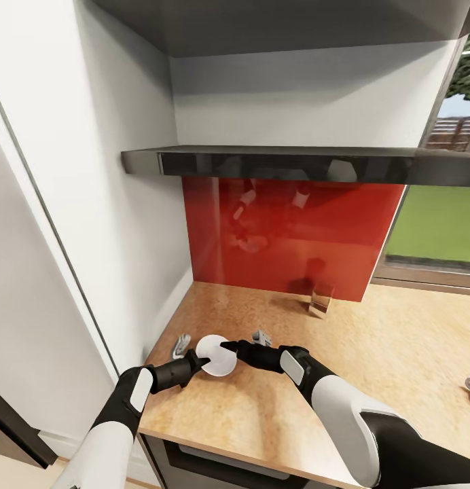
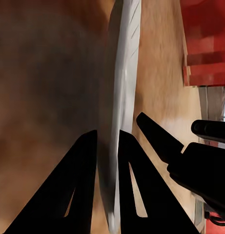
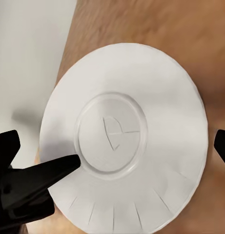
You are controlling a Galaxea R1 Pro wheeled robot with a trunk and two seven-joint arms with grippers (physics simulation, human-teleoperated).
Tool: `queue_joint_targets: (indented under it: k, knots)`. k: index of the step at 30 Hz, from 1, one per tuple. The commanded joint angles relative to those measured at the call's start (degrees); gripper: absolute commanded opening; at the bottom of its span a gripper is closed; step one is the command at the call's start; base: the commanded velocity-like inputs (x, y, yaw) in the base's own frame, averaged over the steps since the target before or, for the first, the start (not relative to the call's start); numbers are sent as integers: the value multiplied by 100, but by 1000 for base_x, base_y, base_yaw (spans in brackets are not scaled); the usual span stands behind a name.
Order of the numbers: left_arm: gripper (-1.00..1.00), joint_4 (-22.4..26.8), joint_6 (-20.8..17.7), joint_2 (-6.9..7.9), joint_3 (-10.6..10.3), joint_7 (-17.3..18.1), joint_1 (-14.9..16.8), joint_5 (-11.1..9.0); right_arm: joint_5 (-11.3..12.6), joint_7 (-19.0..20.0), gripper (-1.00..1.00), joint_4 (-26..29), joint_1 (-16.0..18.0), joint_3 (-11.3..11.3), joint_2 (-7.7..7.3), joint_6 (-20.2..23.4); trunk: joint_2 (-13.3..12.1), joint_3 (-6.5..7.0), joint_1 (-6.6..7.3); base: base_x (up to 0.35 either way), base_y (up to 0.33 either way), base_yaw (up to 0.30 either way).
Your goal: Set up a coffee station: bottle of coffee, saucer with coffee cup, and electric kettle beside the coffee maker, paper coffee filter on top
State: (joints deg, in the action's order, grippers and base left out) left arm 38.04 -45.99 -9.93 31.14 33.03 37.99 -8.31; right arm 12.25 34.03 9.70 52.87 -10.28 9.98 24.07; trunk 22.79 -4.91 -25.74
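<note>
The left gripper (image 1: 196,358) was clamped on the edge of the paper coffee filter (image 1: 216,354), holding it above the kitchen countertop (image 1: 371,353) near the wall. The right gripper (image 1: 227,347) stood with fingers apart, neither fingertip (image 3: 73,163) touching the filter's face.

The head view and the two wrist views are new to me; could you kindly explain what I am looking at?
This is a simulated two-armed robot at a kitchen countertop. The large picture comes from a camera on its head, looking down over both arms. The other two come from cameras near each gripper, looking along its fingers. The left gripper pinches the rim of a thin white disc, seen edge-on in its wrist view. The right gripper is open, and the finger across the disc's face in its wrist view is the left gripper's. Whether the disc is the saucer or the paper filter is unclear. A small clear object stands by the red back wall.
</note>
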Motion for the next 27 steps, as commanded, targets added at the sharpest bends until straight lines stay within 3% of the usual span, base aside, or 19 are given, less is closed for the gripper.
queue_joint_targets:
  k: [1,17,19,22,27]
  knots:
    - [-100,2,-7,-7,33,20,7,75,32,-2,100,6,4,-27,2,54,13,-13,-4,0,0,0]
    - [-100,10,-7,-7,25,21,7,73,39,-2,100,210,4,-48,2,54,13,-13,-4,0,0,0]
    - [-100,15,-7,-7,21,22,7,74,194,-8,100,562,4,-52,2,60,13,-13,-4,-87,0,0]
    - [-100,53,-10,-7,-3,32,7,75,618,-17,100,936,4,-47,2,70,13,-13,-4,-281,0,0]
    - [-100,67,-10,0,-21,61,7,75,730,-14,100,1176,4,-48,2,75,13,-13,-4,-324,0,0]
